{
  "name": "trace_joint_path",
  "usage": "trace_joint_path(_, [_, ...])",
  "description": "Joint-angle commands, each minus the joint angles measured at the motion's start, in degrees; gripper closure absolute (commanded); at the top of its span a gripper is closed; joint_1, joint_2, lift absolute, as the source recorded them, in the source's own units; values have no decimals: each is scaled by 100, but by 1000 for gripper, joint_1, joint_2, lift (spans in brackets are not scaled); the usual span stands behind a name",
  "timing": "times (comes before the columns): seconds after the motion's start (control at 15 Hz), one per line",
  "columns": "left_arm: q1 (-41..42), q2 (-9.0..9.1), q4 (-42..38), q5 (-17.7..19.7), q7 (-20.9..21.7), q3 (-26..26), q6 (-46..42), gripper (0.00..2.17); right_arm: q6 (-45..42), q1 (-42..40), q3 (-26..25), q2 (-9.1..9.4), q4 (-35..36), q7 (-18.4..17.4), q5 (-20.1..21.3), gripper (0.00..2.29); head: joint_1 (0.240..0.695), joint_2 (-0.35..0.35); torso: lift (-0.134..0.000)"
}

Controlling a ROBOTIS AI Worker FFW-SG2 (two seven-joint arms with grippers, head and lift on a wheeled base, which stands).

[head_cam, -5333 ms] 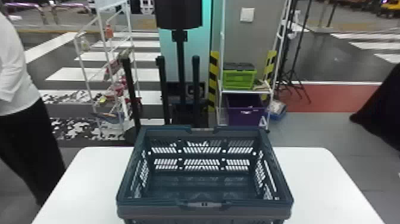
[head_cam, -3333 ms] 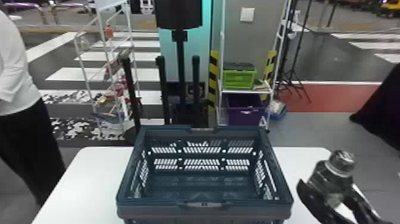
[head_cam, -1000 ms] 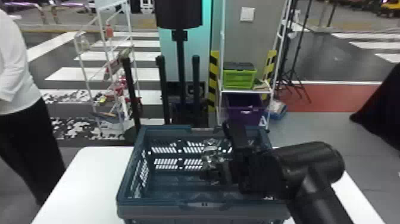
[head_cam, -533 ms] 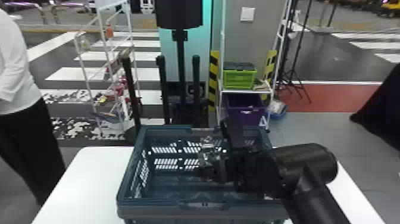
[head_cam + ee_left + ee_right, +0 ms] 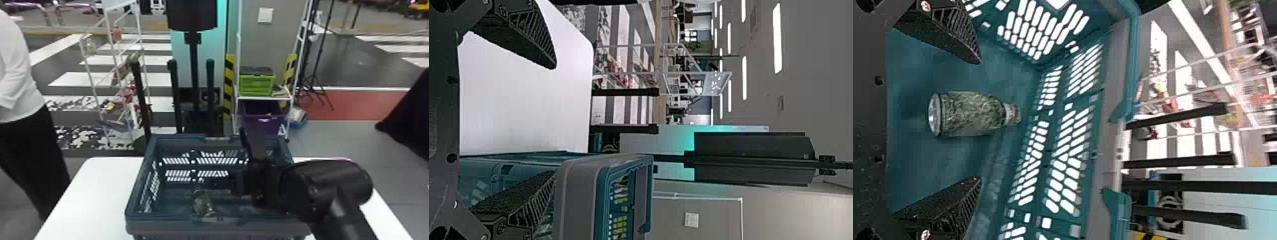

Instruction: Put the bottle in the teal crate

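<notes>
"Standing wide, isn't it, that right gripper [image 5: 224, 155]?"

"Wide, yes. It's over the inside of the teal crate [image 5: 172, 227], its two fingers well apart and nothing clasped between them."

"And the bottle [image 5: 202, 204]?"

"Within the crate's walls, near the front rim as you see it from the robot's head. The right wrist view has it free of both fingers, neck pointing away from the wrist and the round base nearer."

"Is it resting on the crate floor?"

"Yes, lying on its side."

"What about the left gripper [image 5: 554, 120]?"

"Near the crate too, fingers spread and empty, with the white table [image 5: 529, 105] behind the gap."

"And the crate itself?"

"Sitting on that same table, open at the top."
</notes>
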State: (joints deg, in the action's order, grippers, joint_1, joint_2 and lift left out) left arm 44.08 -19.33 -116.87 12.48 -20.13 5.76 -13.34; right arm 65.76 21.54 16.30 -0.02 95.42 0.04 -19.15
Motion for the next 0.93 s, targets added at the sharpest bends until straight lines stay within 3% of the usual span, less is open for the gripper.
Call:
trace_joint_path(0.0, [22,-1,-12,0,0,-14,-5,134,-41,-274,-145,-95,715,-4,87,70,499,0,0])
trace_joint_path(0.2, [22,8,-12,0,9,-14,-5,134,-111,-871,-487,-464,1691,-4,210,70,499,0,0])
trace_joint_path(0.47, [-4,-1,-3,0,9,-14,-5,134,-1500,-2234,-1032,-903,2649,4,298,63,499,0,0])
trace_joint_path(0.87, [-31,-18,-20,9,9,21,12,134,-3908,-4308,-1621,-956,3141,13,482,56,499,0,0])
